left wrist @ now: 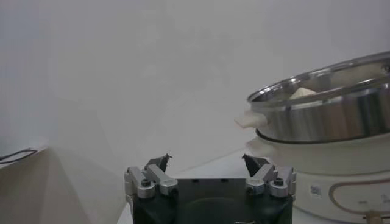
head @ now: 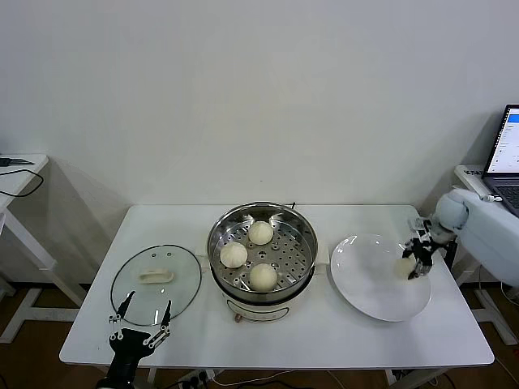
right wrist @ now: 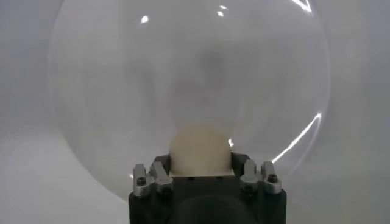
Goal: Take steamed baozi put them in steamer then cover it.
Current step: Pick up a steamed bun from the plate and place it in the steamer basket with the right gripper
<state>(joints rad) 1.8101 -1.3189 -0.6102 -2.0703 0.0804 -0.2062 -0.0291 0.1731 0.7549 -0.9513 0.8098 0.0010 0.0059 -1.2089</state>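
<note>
White wall behind, white counter [head: 324, 340] in front. Head view: the steamer [head: 261, 253] sits mid-counter with three baozi [head: 260, 232] [head: 233, 254] [head: 263, 276] on its perforated tray. The cover [head: 156, 284] lies flat on the counter just left of the steamer, handle up. A white plate [head: 375, 279] lies just right of the steamer. The right gripper [head: 417, 264] is at the plate's far right edge, its jaws closed around the fourth baozi [head: 405, 267]. The left gripper [head: 139, 326] waits at the near counter edge, by the cover's near rim, jaws spread and holding nothing.

Left wrist view: the left gripper [left wrist: 208, 165] is seen with both fingers apart and nothing between them. The steamer [left wrist: 329, 115] stands well off to one side on its cream base; a baozi top [left wrist: 303, 92] shows above the rim.

Right wrist view: the fourth baozi [right wrist: 200, 151] sits between the fingers of the right gripper [right wrist: 201, 173], with the plate [right wrist: 122, 91] behind it. Whether the bun is clear of the plate cannot be told.

Assessment: step in hand is moving the last bun. Recommend a light grip, as the bun looks soft and likely to dent. Lift well clear of the plate and above the steamer rim before crossing. The open tray space lies on the right side, nearest the plate; release low there, apart from the other three. Left arm should stay put until the right withdraws, then take the cover by its handle.
</note>
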